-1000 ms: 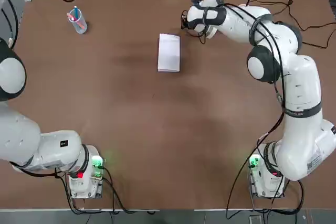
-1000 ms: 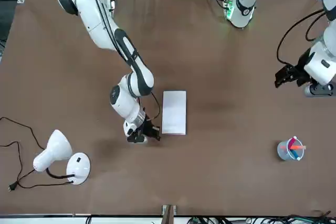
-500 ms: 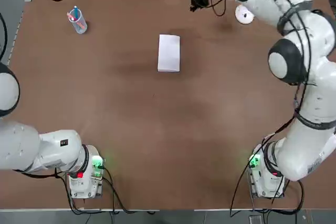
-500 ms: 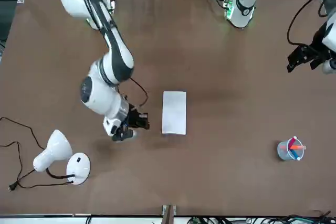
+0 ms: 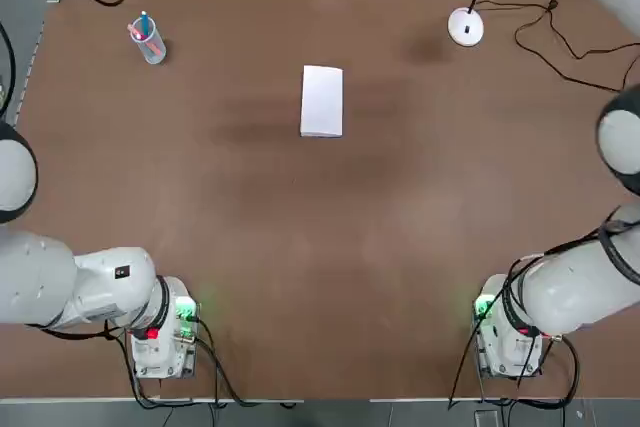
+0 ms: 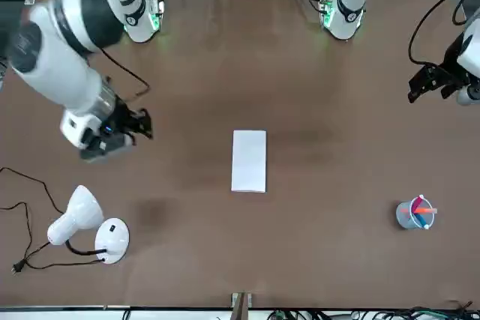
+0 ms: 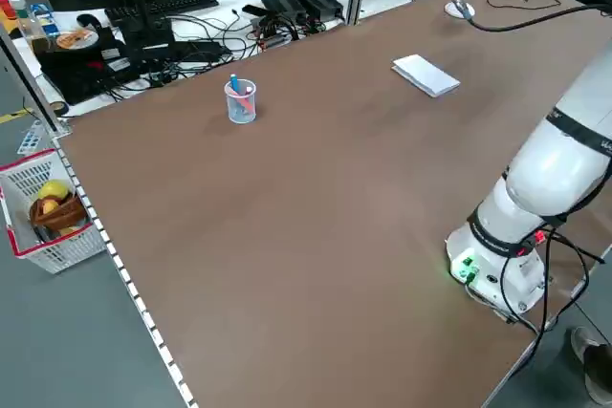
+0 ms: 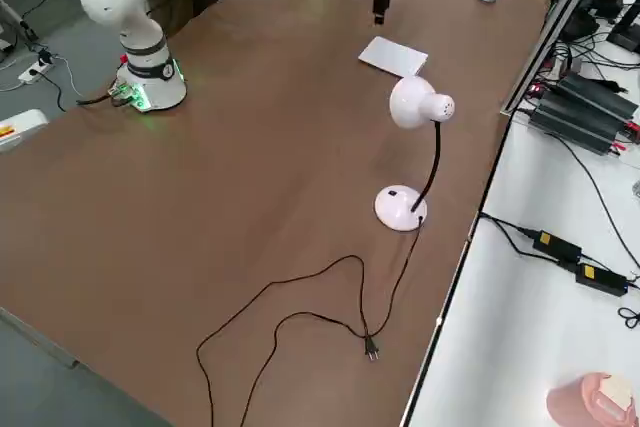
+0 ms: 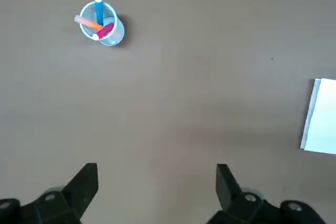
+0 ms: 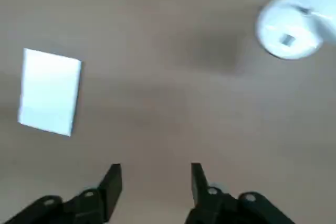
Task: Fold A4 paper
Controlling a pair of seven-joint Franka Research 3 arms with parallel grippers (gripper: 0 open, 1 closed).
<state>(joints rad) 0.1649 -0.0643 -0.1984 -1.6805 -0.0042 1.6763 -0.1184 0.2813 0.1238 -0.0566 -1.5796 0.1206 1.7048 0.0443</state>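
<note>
Right gripper (image 6: 124, 127) raised over the table (image 5: 300, 247), fingers (image 10: 111, 182) parted and empty, with the white desk lamp (image 6: 90, 226) just beside toward the table's far edge and the A4 paper (image 5: 321, 100) well apart toward the table's middle, folded into a narrow rectangle and lying flat, touched by nothing. Left gripper (image 6: 431, 84) hanging high at the opposite side, fingers (image 9: 86, 182) spread wide, holding nothing; clear cup of pens (image 5: 147, 40) standing near it, farther out toward the far edge, folded sheet well off toward the centre.
</note>
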